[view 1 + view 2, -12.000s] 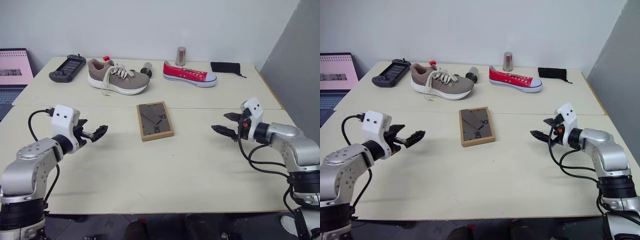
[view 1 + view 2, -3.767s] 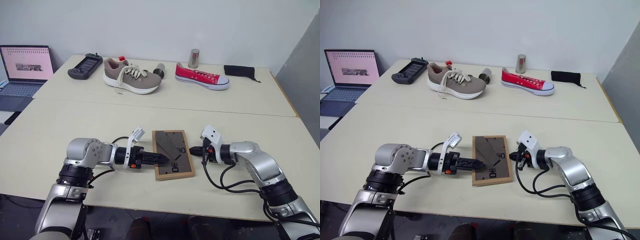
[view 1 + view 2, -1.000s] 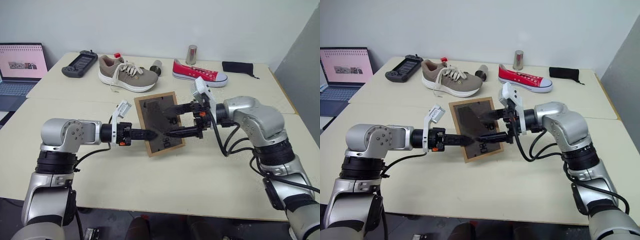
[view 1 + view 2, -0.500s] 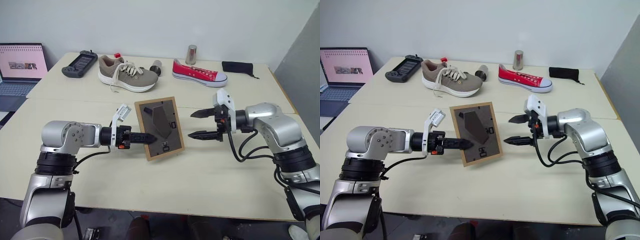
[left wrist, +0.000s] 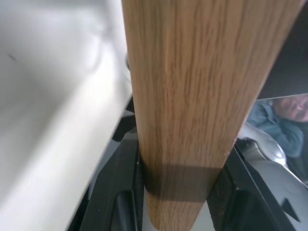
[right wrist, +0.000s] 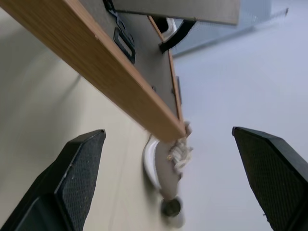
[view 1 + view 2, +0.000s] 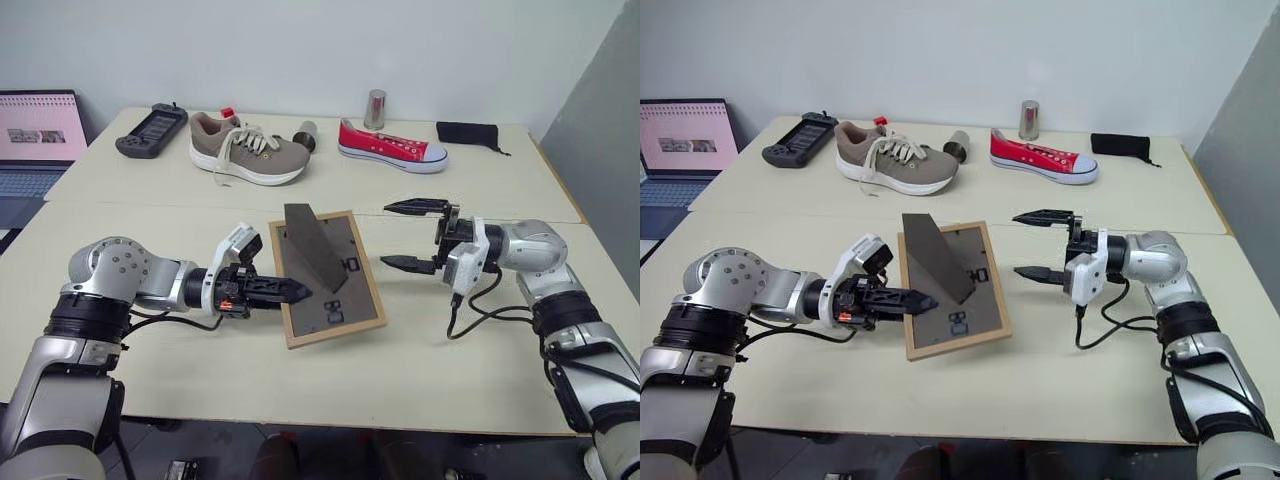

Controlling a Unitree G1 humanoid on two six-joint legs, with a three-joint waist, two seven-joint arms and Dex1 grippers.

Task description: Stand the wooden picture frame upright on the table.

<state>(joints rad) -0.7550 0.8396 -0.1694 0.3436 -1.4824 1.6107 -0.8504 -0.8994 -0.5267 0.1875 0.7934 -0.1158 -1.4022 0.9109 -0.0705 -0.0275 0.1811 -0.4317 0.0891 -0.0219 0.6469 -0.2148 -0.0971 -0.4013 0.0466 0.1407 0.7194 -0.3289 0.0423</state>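
The wooden picture frame (image 7: 328,280) is held up in the air over the middle of the table (image 7: 420,330), tilted back with its dark rear panel facing up and its hinged stand (image 7: 312,247) swung out from the back. The left gripper (image 7: 290,291) reaches in level from the frame's left side, its two black fingers clamped on that edge; the left wrist view shows the light wood of the rim (image 5: 192,96) pinched between them. The right gripper (image 7: 412,235) hangs just to the right of the frame, apart from it, jaws spread wide with one finger above the other and nothing between them. In the right wrist view the frame's edge (image 6: 110,77) runs across, clear of both fingertips (image 6: 77,168).

Along the far half of the table lie a grey-brown sneaker (image 7: 245,152), a red canvas shoe (image 7: 390,146), a metal cup (image 7: 375,108), a black pouch (image 7: 470,133) and a handheld game console (image 7: 150,130). A laptop (image 7: 35,135) stands open at far left.
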